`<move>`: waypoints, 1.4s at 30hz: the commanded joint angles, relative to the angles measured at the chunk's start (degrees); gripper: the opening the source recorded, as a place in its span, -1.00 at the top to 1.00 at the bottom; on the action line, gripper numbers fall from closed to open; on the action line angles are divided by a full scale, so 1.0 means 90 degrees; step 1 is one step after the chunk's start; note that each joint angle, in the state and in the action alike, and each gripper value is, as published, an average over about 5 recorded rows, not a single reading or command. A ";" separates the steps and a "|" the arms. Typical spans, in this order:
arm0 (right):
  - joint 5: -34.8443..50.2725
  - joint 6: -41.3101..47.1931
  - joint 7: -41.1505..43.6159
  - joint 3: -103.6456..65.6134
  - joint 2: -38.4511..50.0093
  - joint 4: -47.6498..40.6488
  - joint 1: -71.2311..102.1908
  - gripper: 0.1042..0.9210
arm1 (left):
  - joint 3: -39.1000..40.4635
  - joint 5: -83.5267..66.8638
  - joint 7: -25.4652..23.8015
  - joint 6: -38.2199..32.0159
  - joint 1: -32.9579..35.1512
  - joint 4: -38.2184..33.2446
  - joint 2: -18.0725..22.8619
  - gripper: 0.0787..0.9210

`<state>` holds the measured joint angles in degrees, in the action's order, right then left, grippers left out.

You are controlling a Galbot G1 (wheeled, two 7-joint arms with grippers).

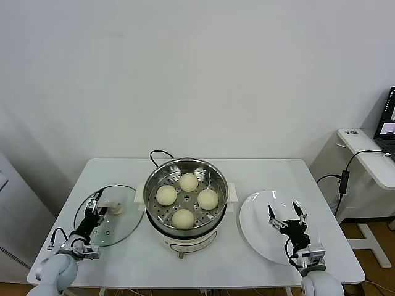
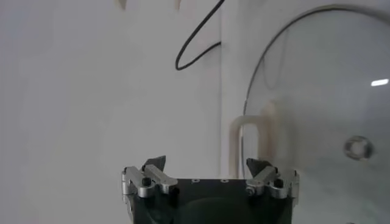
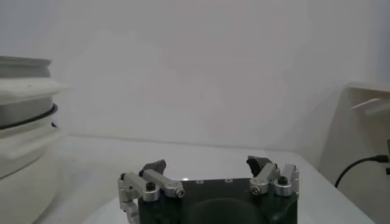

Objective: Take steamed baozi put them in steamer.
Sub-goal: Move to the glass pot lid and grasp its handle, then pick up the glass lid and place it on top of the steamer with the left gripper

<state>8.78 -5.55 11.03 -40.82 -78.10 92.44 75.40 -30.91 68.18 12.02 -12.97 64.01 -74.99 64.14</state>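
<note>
On the left, the left gripper hangs over the glass lid, its fingers spread with nothing between them; the left wrist view shows the lid's cream handle just ahead of the fingertips. The lid lies flat on the white table, its edge close beside the steamer. That shiny round pot sits mid-table on its white base, mouth open straight up, a black cord trailing off behind it. Inside, on the perforated tray, sit the four steamed baozi, smooth, pale cream and round, with no long axis to speak of; they form a loose diamond, each a little apart from its neighbours and from the pot wall. To the right, a flat white plate lies near the steamer's base. The right gripper hovers over the plate, fingers spread and holding nothing. Bare table runs behind plate and lid toward the wall.
</note>
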 commanded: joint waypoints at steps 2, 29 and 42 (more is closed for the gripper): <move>-0.0004 0.0021 0.0003 -0.0010 -0.0016 0.0004 -0.0065 -0.76 | -0.0018 0.0025 -0.0015 -0.0042 -0.0111 0.0116 0.0036 -0.40; 0.0039 0.0051 0.0011 -0.0074 -0.0013 0.0069 -0.0170 -0.76 | -0.0759 -0.1370 -0.0538 0.0242 0.0312 -0.1605 -0.0676 0.92; 0.0101 0.0106 0.0163 -0.0166 0.0004 0.0134 -0.0084 -0.76 | 0.0213 -0.1757 -0.1873 0.2315 0.0201 -0.3716 -0.1169 0.92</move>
<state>9.42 -4.69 12.04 -41.92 -78.05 93.49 74.38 -35.34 55.41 3.74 -5.69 66.57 -93.36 56.84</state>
